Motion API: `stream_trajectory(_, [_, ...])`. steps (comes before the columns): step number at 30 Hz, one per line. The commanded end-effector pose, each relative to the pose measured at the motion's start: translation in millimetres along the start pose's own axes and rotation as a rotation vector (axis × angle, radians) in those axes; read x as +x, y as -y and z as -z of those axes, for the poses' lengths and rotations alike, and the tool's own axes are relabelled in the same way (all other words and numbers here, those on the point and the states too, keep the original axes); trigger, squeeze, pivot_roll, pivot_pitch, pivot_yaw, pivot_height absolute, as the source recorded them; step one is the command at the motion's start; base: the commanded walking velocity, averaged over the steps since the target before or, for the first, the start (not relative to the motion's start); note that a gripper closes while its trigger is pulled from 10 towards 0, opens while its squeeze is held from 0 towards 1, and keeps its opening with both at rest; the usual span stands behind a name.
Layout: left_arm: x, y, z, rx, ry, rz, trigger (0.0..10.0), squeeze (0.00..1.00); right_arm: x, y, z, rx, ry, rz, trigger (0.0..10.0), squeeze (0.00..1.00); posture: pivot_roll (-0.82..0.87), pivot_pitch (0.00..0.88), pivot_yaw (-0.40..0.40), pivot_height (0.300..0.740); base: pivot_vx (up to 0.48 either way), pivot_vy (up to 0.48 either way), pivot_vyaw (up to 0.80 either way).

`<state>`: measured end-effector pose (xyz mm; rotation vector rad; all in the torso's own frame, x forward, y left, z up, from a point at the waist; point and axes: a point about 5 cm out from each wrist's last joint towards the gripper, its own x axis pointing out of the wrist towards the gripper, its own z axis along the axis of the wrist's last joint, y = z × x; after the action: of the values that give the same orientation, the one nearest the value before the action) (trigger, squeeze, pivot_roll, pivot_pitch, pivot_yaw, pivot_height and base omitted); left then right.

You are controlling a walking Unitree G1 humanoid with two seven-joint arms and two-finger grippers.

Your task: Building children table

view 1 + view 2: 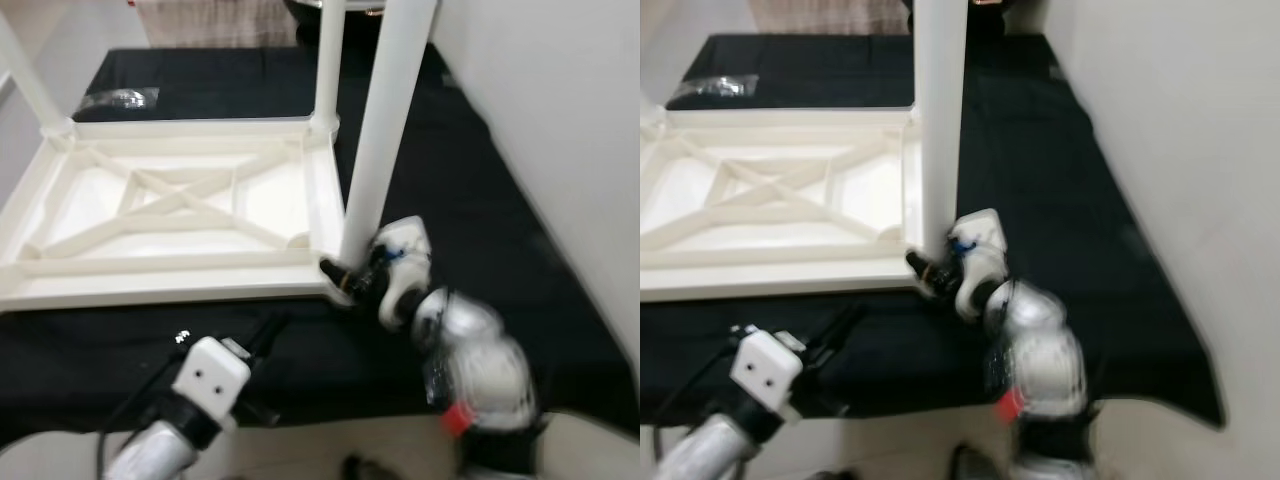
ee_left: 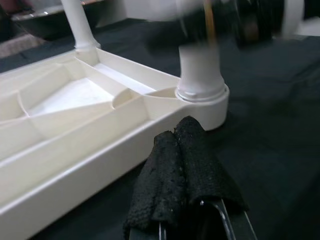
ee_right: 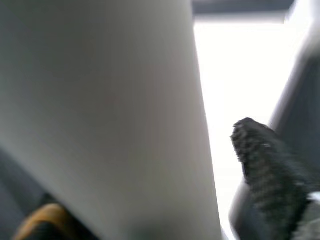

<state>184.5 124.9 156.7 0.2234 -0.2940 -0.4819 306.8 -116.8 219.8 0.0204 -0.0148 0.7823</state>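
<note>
The table (image 1: 170, 210) is lying upside down on a black cloth (image 1: 480, 230), its ribbed underside facing up. A white leg (image 1: 385, 120) is standing upright in the near right corner socket; a second leg (image 1: 328, 60) is standing at the far right corner and a third (image 1: 25, 75) at the far left. The right gripper (image 1: 345, 280) is sitting at the base of the near leg, one finger (image 3: 265, 165) showing beside it, but whether it is clamping the leg cannot be told. The left gripper (image 2: 185, 165) is resting low over the cloth, just in front of the table's near edge, its fingers pressed together and holding nothing. A clear bag (image 1: 118, 98) is lying on the cloth beyond the table.
</note>
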Motion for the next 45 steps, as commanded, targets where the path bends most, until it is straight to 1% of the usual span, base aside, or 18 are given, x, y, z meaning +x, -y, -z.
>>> stream_trajectory(1, [-2.3, 3.3, 1.2, 0.000, -0.009, 0.010, 10.0, 0.00, -0.6, -5.1, -4.3, 0.007, 0.044, -0.125, 10.0, 1.00, 0.05, 0.245, -0.032, 0.740, 0.000, 0.000, 0.00])
stream_trajectory(2, [-2.7, 4.4, 0.3, -0.003, -0.008, 0.013, 10.0, 0.00, -6.2, -1.5, -15.4, -0.043, 0.058, -0.237, 10.0, 1.00, 0.06, 0.253, -0.036, 0.740, 0.000, 0.000, 0.00])
stream_trajectory(3, [-3.2, 5.4, -0.6, -0.005, -0.006, 0.016, 10.0, 0.00, -12.8, -1.6, -23.4, -0.100, 0.046, -0.304, 10.0, 0.78, 0.06, 0.257, -0.035, 0.740, 0.000, 0.000, 0.00])
stream_trajectory(7, [-3.5, 6.0, -1.3, -0.007, -0.005, 0.017, 10.0, 0.00, -17.1, 0.2, -29.1, -0.145, 0.032, -0.358, 10.0, 0.78, 0.06, 0.259, -0.035, 0.740, 0.000, 0.000, 0.00])
stream_trajectory(8, [-4.0, 6.5, -2.1, -0.006, -0.005, 0.017, 10.0, 0.00, -19.1, 4.1, -32.9, -0.173, 0.013, -0.422, 10.0, 0.00, 0.07, 0.266, -0.035, 0.740, 0.000, 0.000, 0.00])
stream_trajectory(12, [-6.0, 7.3, -4.0, -0.003, -0.005, 0.019, 10.0, 0.00, -14.9, 17.6, -41.4, -0.194, -0.020, -0.595, 10.0, 0.00, 0.09, 0.276, -0.030, 0.740, 0.000, 0.000, 0.00])
stream_trajectory(13, [-6.6, 7.5, -3.9, -0.004, -0.007, 0.018, 10.0, 0.00, -9.6, 22.6, -42.3, -0.202, -0.024, -0.594, 8.4, 0.00, 0.10, 0.276, -0.032, 0.740, 0.000, 0.000, 0.00])
stream_trajectory(14, [-7.5, 8.1, -4.2, -0.003, -0.009, 0.018, 10.0, 0.00, -5.9, 26.5, -43.6, -0.207, -0.019, -0.607, 3.7, 0.00, 0.12, 0.277, -0.037, 0.740, 0.000, 0.000, 0.00])
stream_trajectory(15, [-7.5, 8.1, -4.2, -0.003, -0.009, 0.018, 10.0, 0.00, -5.9, 26.5, -43.6, -0.207, -0.019, -0.607, 3.7, 0.00, 0.12, 0.277, -0.037, 0.740, 0.000, 0.000, 0.00])
stream_trajectory(17, [-9.3, 9.1, -4.9, -0.001, -0.014, 0.016, 10.0, 0.00, -2.2, 33.6, -47.3, -0.208, -0.007, -0.642, 0.0, 0.00, 0.13, 0.279, -0.036, 0.740, 0.000, 0.000, 0.00])
stream_trajectory(32, [-13.8, 10.0, -5.7, -0.006, -0.026, 0.013, 10.0, 0.00, -33.9, 40.0, -35.3, -0.109, -0.054, -0.706, 0.0, 0.00, 0.09, 0.285, -0.050, 0.740, 0.000, 0.000, 0.00])
stream_trajectory(33, [-14.0, 9.9, -5.2, -0.008, -0.025, 0.011, 10.0, 0.00, -41.4, 28.1, -15.7, -0.007, -0.032, -0.614, 0.0, 0.00, 0.07, 0.284, -0.074, 0.740, 0.000, 0.000, 0.00])
stream_trajectory(35, [-13.5, 8.6, -4.6, -0.009, -0.023, 0.009, 10.0, 0.00, -33.7, 28.2, 46.3, 0.097, -0.151, 0.195, 0.0, 0.00, 0.07, 0.275, -0.066, 0.740, 0.000, 0.000, 0.00])
stream_trajectory(36, [-12.4, 7.5, -4.1, -0.007, -0.021, 0.005, 10.0, 0.00, -56.0, 12.5, 82.1, 0.163, -0.307, 0.526, 0.0, 0.00, 0.04, 0.281, -0.058, 0.740, 0.000, 0.000, 0.00])
stream_trajectory(37, [-12.4, 7.5, -4.1, -0.007, -0.021, 0.005, 10.0, 0.00, -56.0, 12.5, 82.1, 0.163, -0.307, 0.526, 0.0, 0.00, 0.04, 0.281, -0.058, 0.740, 0.000, 0.000, 0.00])
stream_trajectory(38, [-11.6, 6.9, -3.8, -0.005, -0.021, 0.003, 10.0, 0.00, -76.8, 0.2, 100.3, 0.203, -0.421, 0.723, 0.0, 0.00, 0.04, 0.281, -0.058, 0.740, 0.000, 0.000, 0.00])
stream_trajectory(41, [-9.7, 5.8, -2.4, -0.006, -0.019, 0.005, 10.0, 0.00, -79.6, -15.6, 103.6, 0.171, -0.457, 0.714, 0.0, 0.00, 0.03, 0.268, -0.048, 0.740, 0.000, 0.000, 0.00])
stream_trajectory(45, [-2.8, 5.7, 2.0, -0.013, -0.007, 0.022, 10.0, 0.00, -45.4, -21.4, 81.5, 0.070, -0.372, 0.561, 0.0, 0.00, 0.03, 0.233, -0.068, 0.740, 0.000, 0.000, 0.00])
